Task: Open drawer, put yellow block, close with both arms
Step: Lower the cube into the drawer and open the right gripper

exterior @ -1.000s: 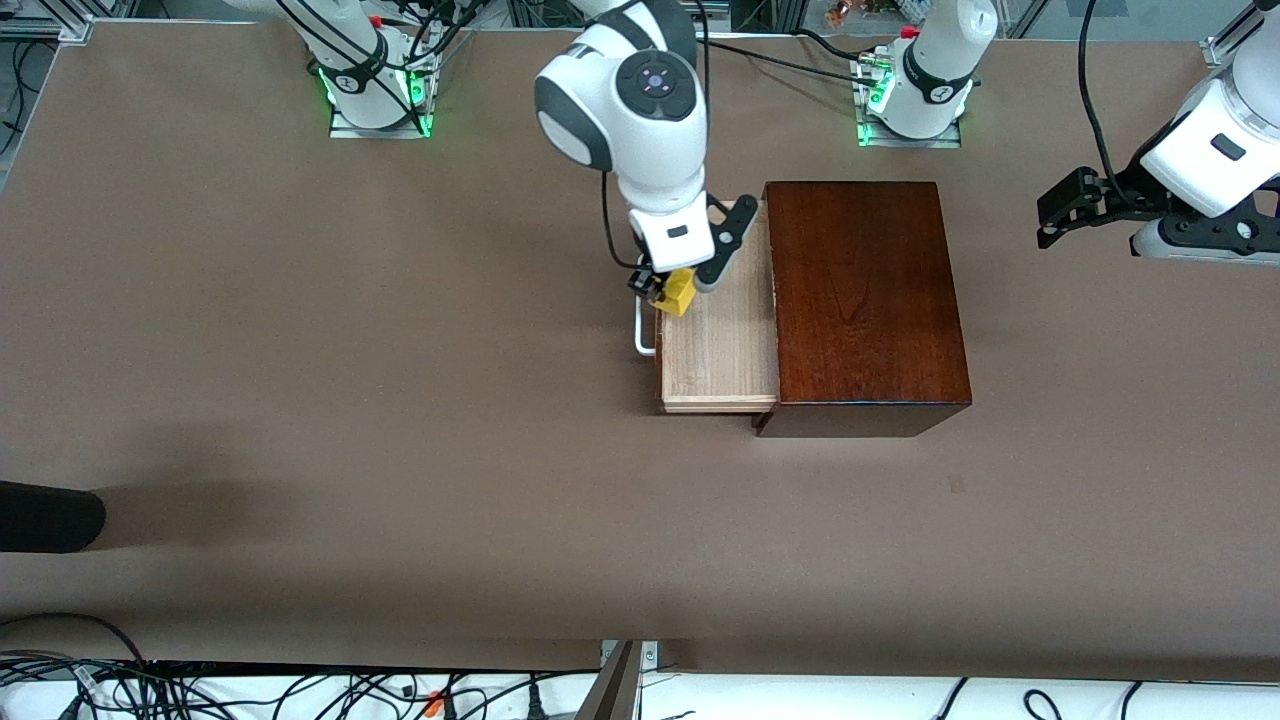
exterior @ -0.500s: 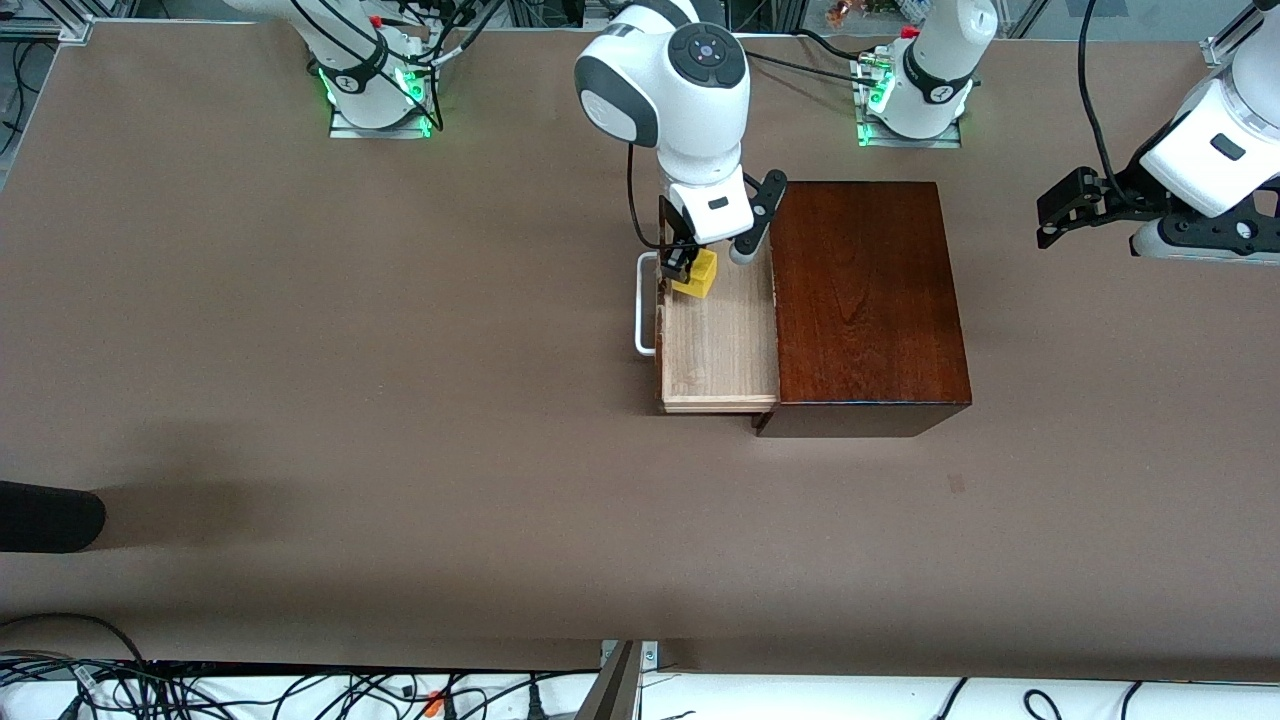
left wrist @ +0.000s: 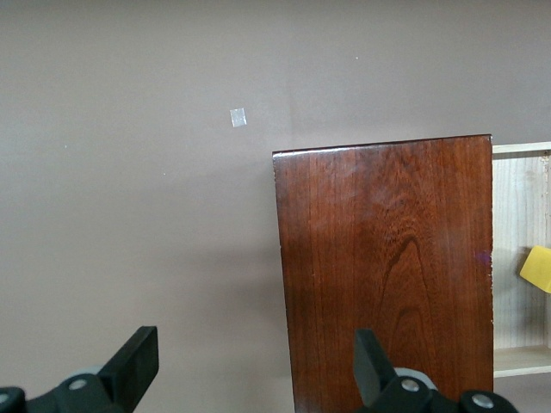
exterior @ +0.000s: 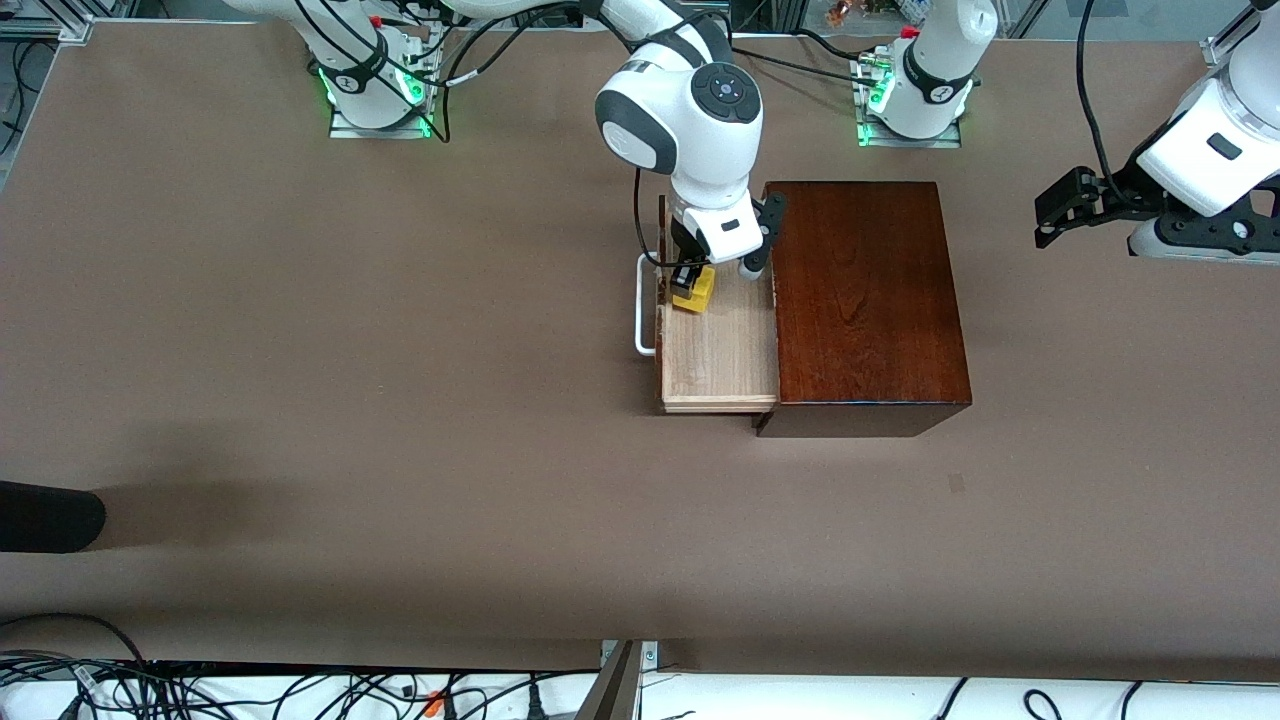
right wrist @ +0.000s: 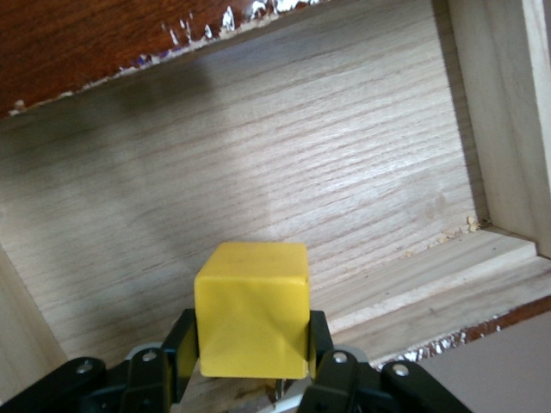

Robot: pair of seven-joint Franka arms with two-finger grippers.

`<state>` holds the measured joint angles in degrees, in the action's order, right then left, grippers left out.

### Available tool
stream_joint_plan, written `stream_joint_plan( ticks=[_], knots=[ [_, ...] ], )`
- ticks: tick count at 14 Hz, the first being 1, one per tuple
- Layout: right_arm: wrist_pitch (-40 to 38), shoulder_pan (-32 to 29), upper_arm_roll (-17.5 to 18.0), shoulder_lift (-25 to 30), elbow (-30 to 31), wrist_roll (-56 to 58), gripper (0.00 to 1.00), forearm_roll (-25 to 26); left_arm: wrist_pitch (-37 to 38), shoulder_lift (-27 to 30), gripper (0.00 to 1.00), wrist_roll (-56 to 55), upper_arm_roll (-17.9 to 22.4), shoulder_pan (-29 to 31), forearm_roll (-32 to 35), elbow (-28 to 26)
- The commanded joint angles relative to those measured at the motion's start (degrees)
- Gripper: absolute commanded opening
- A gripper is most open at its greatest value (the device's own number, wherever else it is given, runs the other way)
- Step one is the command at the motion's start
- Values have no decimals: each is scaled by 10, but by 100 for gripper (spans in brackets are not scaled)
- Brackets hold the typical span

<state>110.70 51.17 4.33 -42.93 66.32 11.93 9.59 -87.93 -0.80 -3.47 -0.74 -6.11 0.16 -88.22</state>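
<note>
The drawer [exterior: 722, 345] stands pulled out of the dark wooden box [exterior: 865, 300], its white handle [exterior: 643, 310] toward the right arm's end. My right gripper [exterior: 688, 283] hangs low over the pale tray, beside the drawer's front, and is shut on the yellow block [exterior: 698, 294]. In the right wrist view the yellow block [right wrist: 252, 308] sits between the fingers [right wrist: 320, 337] over the drawer floor [right wrist: 258, 163]. My left gripper [exterior: 1058, 208] waits open in the air toward the left arm's end of the table. Its wrist view shows the box [left wrist: 387, 275] and the yellow block [left wrist: 538, 268].
A dark rounded object [exterior: 48, 516] juts in at the table's edge at the right arm's end. A small tape mark [exterior: 957, 484] lies on the brown table nearer the front camera than the box. Cables run along the near edge.
My right gripper carried the yellow block from above the drawer's front edge to over the tray, then lower into it. The left arm has barely shifted.
</note>
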Motion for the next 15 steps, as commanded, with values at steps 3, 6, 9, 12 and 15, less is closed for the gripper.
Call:
stream_joint_plan(
  ticks=[3, 6, 9, 12, 15],
  knots=[
    [14, 17, -6, -10, -17, 10, 32, 9, 3, 5, 100, 4, 0, -1, 3, 0],
    [19, 17, -6, -17, -8, 17, 32, 21, 3, 5, 100, 4, 0, -1, 3, 0],
    [12, 15, -6, -22, -5, 55, 32, 28, 3, 5, 100, 4, 0, -1, 3, 0],
    [10, 10, -7, -19, -5, 89, 34, 29, 3, 4, 100, 4, 0, -1, 3, 0],
    [8, -7, -8, -14, -7, 107, 100, 25, 3, 4, 100, 4, 0, -1, 3, 0]
  ],
)
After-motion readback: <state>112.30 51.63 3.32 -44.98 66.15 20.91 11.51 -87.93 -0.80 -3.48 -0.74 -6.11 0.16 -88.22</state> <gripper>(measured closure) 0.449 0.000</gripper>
